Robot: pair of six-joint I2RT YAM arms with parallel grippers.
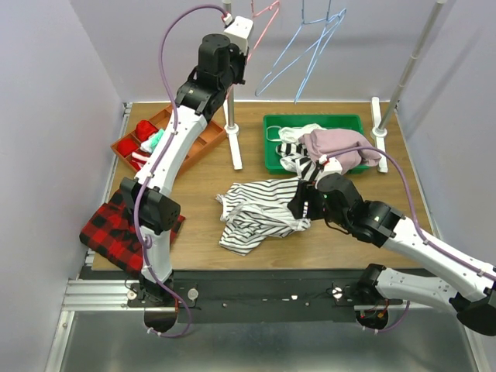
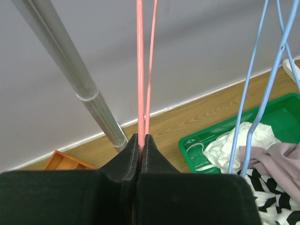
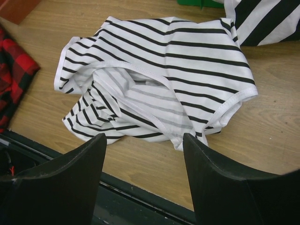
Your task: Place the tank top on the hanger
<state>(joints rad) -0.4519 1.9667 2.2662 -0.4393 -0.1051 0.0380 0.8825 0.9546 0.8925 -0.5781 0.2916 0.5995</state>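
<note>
Clamping hanger [image 2: 139, 70] with left end effector [image 2: 141, 137], high above bench [image 1: 198, 182]. Hovering right end effector [image 3: 144, 137], jaws apart, over crumpled tank top [image 3: 187, 61] lying on bench.

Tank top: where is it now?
Top view: the tank top lies crumpled on the table's middle, nearer than the green bin, just left of the right gripper.

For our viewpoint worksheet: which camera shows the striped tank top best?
The right wrist view: the tank top fills the frame, stripes and hems clear. The top view shows it small, one edge behind the right arm. The left wrist view misses it.
</note>
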